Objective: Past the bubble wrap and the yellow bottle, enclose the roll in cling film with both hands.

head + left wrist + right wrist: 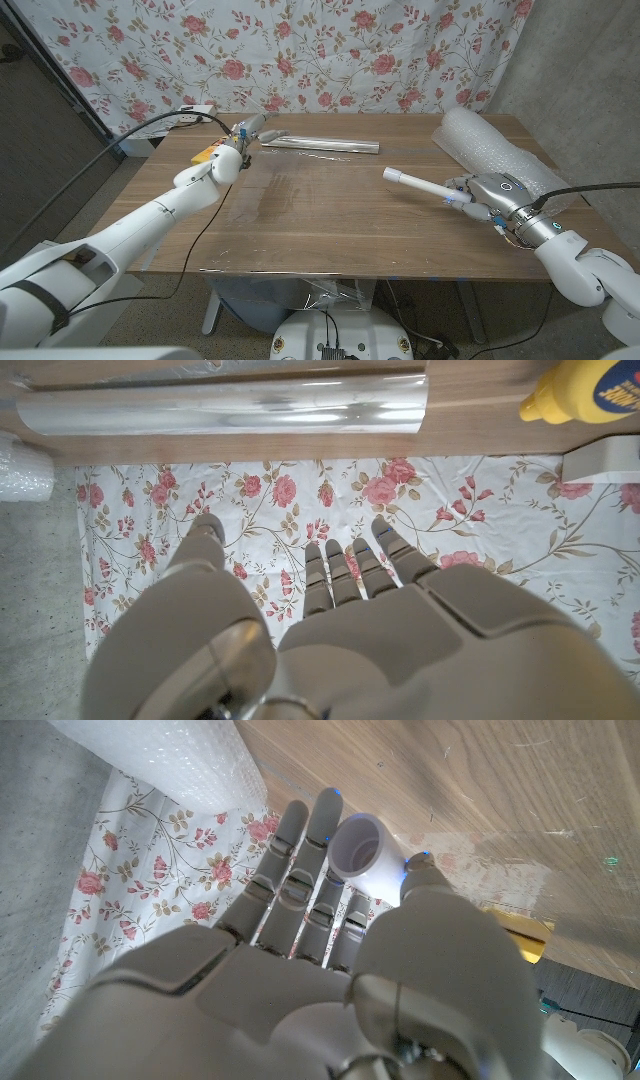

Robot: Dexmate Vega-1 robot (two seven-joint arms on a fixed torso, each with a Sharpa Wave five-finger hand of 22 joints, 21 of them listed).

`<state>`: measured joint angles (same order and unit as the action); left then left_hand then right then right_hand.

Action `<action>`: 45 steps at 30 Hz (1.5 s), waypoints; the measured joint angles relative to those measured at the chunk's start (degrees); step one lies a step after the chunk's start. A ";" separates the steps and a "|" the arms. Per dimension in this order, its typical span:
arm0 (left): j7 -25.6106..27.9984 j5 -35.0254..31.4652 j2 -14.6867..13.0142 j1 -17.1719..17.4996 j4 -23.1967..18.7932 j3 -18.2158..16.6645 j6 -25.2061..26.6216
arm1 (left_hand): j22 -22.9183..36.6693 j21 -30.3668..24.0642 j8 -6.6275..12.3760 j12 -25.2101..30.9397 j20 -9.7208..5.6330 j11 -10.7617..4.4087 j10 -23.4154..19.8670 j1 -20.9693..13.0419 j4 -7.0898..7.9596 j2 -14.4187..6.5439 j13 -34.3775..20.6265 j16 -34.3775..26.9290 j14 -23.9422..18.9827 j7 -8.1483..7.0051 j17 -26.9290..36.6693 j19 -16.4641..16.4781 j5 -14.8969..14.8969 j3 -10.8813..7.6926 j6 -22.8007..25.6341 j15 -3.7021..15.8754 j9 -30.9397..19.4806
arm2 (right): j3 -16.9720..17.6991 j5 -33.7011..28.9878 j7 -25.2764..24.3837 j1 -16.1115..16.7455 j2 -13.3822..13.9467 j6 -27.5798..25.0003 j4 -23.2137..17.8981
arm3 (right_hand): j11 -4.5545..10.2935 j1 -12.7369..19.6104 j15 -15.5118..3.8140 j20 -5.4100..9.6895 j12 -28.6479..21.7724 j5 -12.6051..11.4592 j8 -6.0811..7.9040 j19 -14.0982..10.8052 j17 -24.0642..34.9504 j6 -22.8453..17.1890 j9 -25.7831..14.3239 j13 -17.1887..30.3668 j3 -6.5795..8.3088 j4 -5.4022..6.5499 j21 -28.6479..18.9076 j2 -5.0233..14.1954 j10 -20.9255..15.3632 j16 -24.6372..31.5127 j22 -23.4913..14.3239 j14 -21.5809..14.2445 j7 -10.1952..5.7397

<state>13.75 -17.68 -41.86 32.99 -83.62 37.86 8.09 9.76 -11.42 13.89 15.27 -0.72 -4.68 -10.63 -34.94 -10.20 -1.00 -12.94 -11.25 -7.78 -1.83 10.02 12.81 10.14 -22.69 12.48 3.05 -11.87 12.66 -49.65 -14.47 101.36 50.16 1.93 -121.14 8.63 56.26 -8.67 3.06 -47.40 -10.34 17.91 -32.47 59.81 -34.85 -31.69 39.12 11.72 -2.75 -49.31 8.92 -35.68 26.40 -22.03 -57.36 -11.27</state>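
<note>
Floral cloth (330,60) backs the wooden table (330,240). Cling-film sheet on the table is barely discernible. Right hand (478,195) grips a white roll (418,184), fingers (300,850) nearly straight, bubble wrap (490,150) just beyond. Left hand (232,158) empty, fingers (345,575) loosely extended; cling film roll (225,405) and yellow bottle (580,388), partly cut off, lie beyond the fingertips.
</note>
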 measured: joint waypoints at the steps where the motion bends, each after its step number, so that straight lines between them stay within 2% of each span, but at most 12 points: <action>1: -0.19 -0.33 -0.13 -0.09 -0.16 0.06 0.30 | 0.00 0.03 0.00 0.00 0.02 0.20 0.20 0.00 0.00 0.00 0.00 0.22 0.00 -0.03 0.00 -0.02 0.00 0.00 -0.03 0.00 0.00 | 0.02 0.00 -0.11 0.00 0.02 0.04 0.03 | 0.00 0.00 0.00 -0.09 0.02 0.00 -0.02 0.08 0.03 -0.12 0.00 0.00 0.00 0.00 -0.11 0.00 0.00 0.00 0.00 0.00 0.11; 9: -2.16 -2.98 -0.12 -2.04 -0.26 1.28 3.21 | 0.00 0.09 -0.37 0.00 0.22 0.17 0.17 -0.12 0.41 -0.12 -0.11 0.34 0.22 -0.07 0.00 -0.23 0.00 -0.07 -0.36 0.22 -0.27 | 0.18 -0.19 -0.56 -0.13 0.18 0.50 0.31 | -0.19 0.00 -0.22 -0.09 0.03 0.04 -0.24 0.09 0.16 -0.39 -0.07 0.04 0.00 0.00 -0.56 0.00 -0.18 -0.05 0.26 -0.41 0.21; 13: -3.13 -4.01 0.34 -3.20 0.48 2.06 4.11 | 0.00 0.09 -0.23 -0.01 0.22 -0.47 -0.47 -0.90 0.41 -0.42 -0.26 0.34 0.20 -0.29 -0.01 -0.22 0.00 -0.07 0.35 0.24 -0.27 | -0.29 -0.32 -0.64 -0.87 0.55 0.59 0.52 | -0.31 0.00 -0.22 0.11 0.04 0.07 -0.28 0.29 0.29 -0.39 -0.07 0.04 0.00 0.00 -0.99 0.00 -0.31 -0.33 0.25 -0.41 0.21; 22: -5.69 -7.18 1.33 -6.48 2.32 4.78 5.63 | -0.01 0.09 0.52 0.65 0.22 -1.05 -2.50 -1.49 0.41 -0.44 -0.53 -0.06 -2.26 -0.84 -0.01 0.22 0.00 -0.07 2.26 1.03 -0.80 | -1.71 -0.65 -0.42 -2.10 1.53 0.47 0.78 | -0.31 -0.01 -0.21 -0.11 0.26 -0.08 -0.63 0.50 0.29 -0.40 -0.32 0.09 0.00 0.00 -1.65 0.01 -0.31 -0.45 0.61 -0.41 0.20; 38: -7.97 -9.73 2.94 -9.78 5.65 7.31 7.19 | -0.01 0.09 0.97 1.09 0.00 -1.47 -3.52 -2.27 0.58 -0.29 -1.06 -0.50 -3.24 -0.95 -0.01 0.61 0.00 0.11 3.00 1.40 -1.07 | -2.23 -1.72 -0.77 -1.16 2.17 -1.50 0.78 | -0.31 -0.01 -0.20 0.02 0.48 -0.06 -0.92 1.02 0.56 -0.60 -0.32 0.20 0.00 0.00 -2.32 0.01 -0.31 -0.94 1.05 -0.41 0.23; 42: -8.19 -9.89 3.47 -10.43 6.70 7.79 7.52 | -0.01 0.09 0.97 1.09 0.32 -2.24 -4.49 -2.26 0.82 -0.29 -1.32 -0.57 -4.75 -1.28 0.26 0.93 0.00 0.34 3.24 2.04 -1.33 | -2.21 -1.73 -0.85 -0.92 2.20 -1.67 0.67 | -0.31 -0.01 -0.26 0.02 0.49 0.00 -0.95 1.01 0.56 -0.71 -0.46 0.32 0.00 0.00 -2.78 0.01 -0.31 -0.99 1.30 -0.65 0.31; 45: -8.34 -10.31 3.99 -11.21 7.93 8.54 7.79 | 0.02 0.09 0.97 1.09 -0.07 -2.60 -4.85 -2.26 1.16 -0.29 -1.54 -1.06 -5.88 -1.67 0.27 1.62 0.00 0.68 2.84 2.40 -1.35 | -2.21 -1.76 -0.98 -0.72 2.21 -2.13 0.61 | -0.31 -0.01 -0.38 0.02 0.53 0.00 -1.22 1.01 0.56 -0.72 -0.61 0.32 0.00 0.00 -2.83 0.01 -0.31 -1.22 1.31 -0.77 0.30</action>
<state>5.41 -27.99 -37.88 21.78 -75.69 46.40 15.87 9.77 -11.33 14.86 16.35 -0.79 -7.28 -15.48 -37.20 -9.04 -1.28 -14.48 -12.31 -13.66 -3.51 10.29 14.43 10.14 -22.01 15.32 5.45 -13.22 10.45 -51.41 -15.45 100.64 52.36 -0.20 -120.53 8.32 56.25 -9.04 3.08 -46.88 -10.34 16.69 -31.46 60.37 -35.56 -32.31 39.44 11.72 -2.75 -52.14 8.93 -35.99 25.19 -20.72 -58.13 -10.97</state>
